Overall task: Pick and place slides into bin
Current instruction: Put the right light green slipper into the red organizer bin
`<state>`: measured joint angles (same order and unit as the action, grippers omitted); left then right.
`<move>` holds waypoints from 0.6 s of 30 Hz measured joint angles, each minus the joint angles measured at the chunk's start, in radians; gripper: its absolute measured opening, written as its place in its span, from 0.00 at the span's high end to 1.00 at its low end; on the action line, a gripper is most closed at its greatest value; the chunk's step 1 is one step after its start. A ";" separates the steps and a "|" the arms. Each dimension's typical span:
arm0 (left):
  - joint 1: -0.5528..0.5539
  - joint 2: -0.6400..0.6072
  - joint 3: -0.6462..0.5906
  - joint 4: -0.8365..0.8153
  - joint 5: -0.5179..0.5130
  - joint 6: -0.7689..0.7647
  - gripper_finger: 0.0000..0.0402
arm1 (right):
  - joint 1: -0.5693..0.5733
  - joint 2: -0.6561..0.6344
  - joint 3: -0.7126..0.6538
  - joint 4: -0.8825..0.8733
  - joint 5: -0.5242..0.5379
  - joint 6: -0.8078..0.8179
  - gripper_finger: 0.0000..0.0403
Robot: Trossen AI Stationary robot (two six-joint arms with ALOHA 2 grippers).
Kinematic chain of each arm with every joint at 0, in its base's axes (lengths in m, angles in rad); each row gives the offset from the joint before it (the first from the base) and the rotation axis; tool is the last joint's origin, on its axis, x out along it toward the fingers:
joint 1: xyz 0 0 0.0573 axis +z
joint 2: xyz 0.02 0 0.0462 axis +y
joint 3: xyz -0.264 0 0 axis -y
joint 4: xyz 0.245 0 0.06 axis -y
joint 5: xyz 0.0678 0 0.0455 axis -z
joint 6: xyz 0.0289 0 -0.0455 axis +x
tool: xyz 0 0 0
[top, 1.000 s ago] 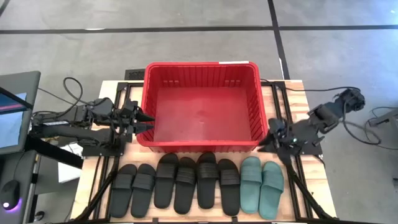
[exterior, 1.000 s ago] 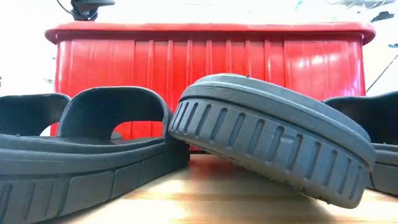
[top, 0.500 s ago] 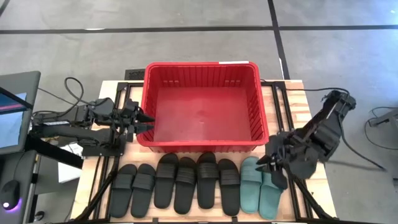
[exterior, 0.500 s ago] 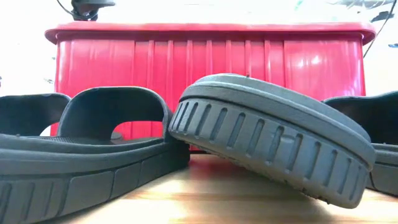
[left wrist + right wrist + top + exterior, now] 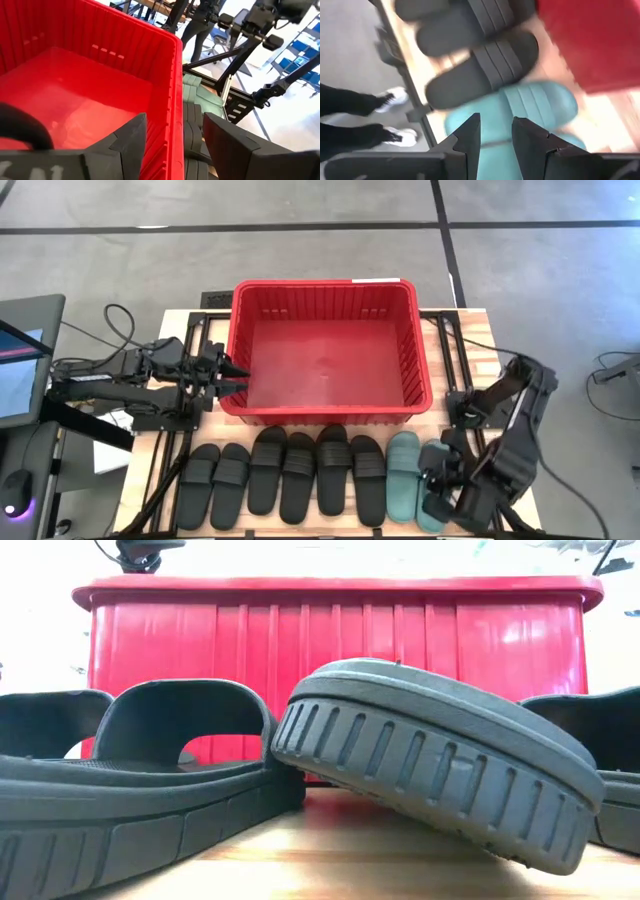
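Note:
The red bin stands in the table's middle, with nothing in it. Six black slides and two teal slides lie side by side in a row along the near edge. My right gripper hovers open over the right teal slide, its fingers above that slide. My left gripper is open at the bin's left wall and holds nothing. In the low view one black slide leans tipped on its neighbour.
Dark frame rails run along the table's left and right sides. A monitor stands left of the table. A person's legs and white shoes show beyond the table's near edge in the right wrist view.
My right gripper has swung from beside the bin's near right corner toward the table's near edge and now hangs over the teal slides. The slides and the bin have stayed where they were.

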<state>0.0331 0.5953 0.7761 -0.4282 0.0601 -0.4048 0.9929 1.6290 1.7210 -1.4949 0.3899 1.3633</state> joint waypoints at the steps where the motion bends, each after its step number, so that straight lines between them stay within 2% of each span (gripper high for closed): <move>1: 0.000 0.000 0.000 0.000 0.000 0.001 0.54 | 0.009 0.023 0.013 -0.022 -0.019 0.024 0.75; 4: 0.000 0.000 0.000 0.000 0.001 0.018 0.54 | 0.046 0.088 0.040 -0.080 -0.061 0.116 0.75; 8: 0.000 0.000 0.000 -0.002 0.003 0.039 0.54 | 0.101 0.145 0.045 -0.079 -0.082 0.239 0.75; 13: 0.000 0.000 0.000 -0.009 0.003 0.052 0.54 | 0.160 0.199 0.045 -0.076 -0.165 0.397 0.75; 18: 0.000 0.000 0.000 -0.009 -0.007 0.071 0.54 | 0.173 0.230 0.045 -0.077 -0.182 0.435 0.75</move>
<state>0.0333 0.5953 0.7761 -0.4374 0.0532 -0.3334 1.1656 1.8590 1.7660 -1.5722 0.2084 1.7981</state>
